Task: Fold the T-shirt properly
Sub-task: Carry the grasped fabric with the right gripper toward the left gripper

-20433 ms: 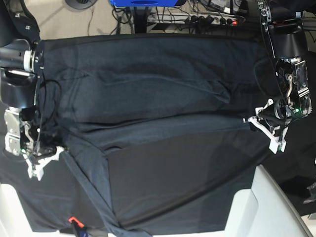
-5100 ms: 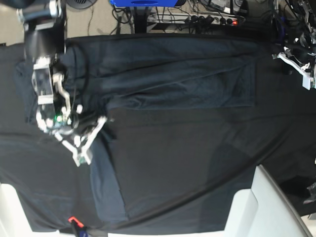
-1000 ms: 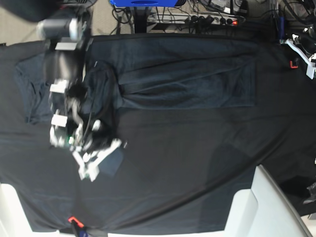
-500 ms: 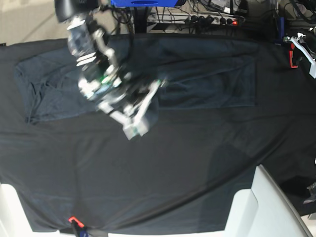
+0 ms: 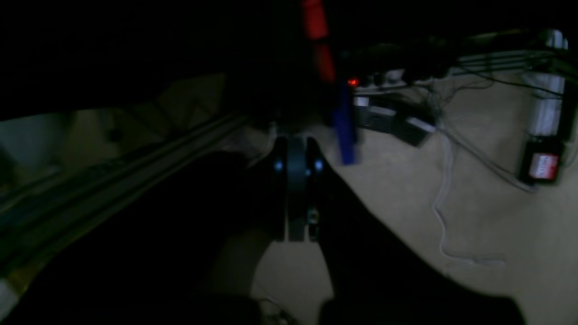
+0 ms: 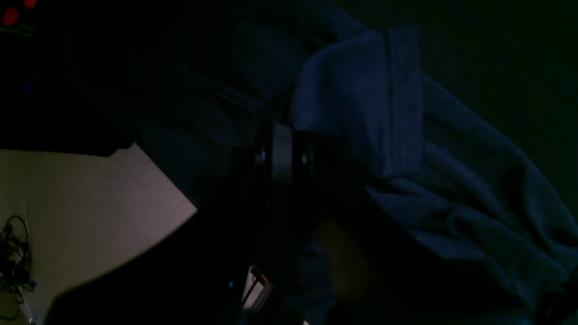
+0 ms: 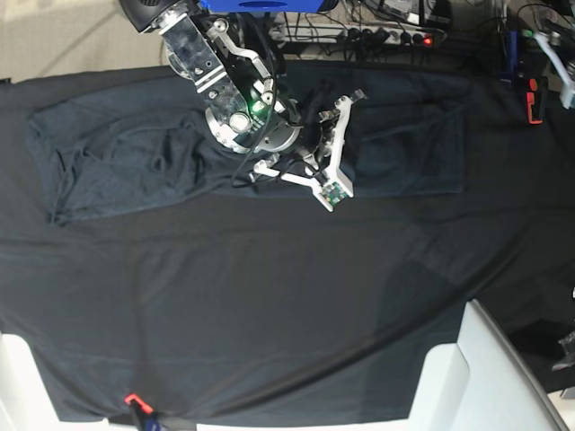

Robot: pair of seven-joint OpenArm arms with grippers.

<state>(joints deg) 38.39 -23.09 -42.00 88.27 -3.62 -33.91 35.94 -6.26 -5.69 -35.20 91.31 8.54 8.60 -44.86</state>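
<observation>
The right gripper, closed on a fold of the T-shirt, seems to be mid-fold, carrying that fabric across the shirt's middle; next it likely needs lowering flat before release. The heathered blue-grey knit lies as a long band on the smooth black tablecloth, rumpled at its left end, while the left gripper is shut and empty beyond the cloth's far right corner.

The right arm, upper centre of the base view, is silver-grey metal with black housings, a green indicator light and thin black cables looping beside it. Its gripper has white, angular printed fingers. At the upper right edge, the left gripper shows white fingers near a red-orange clamp.
</observation>
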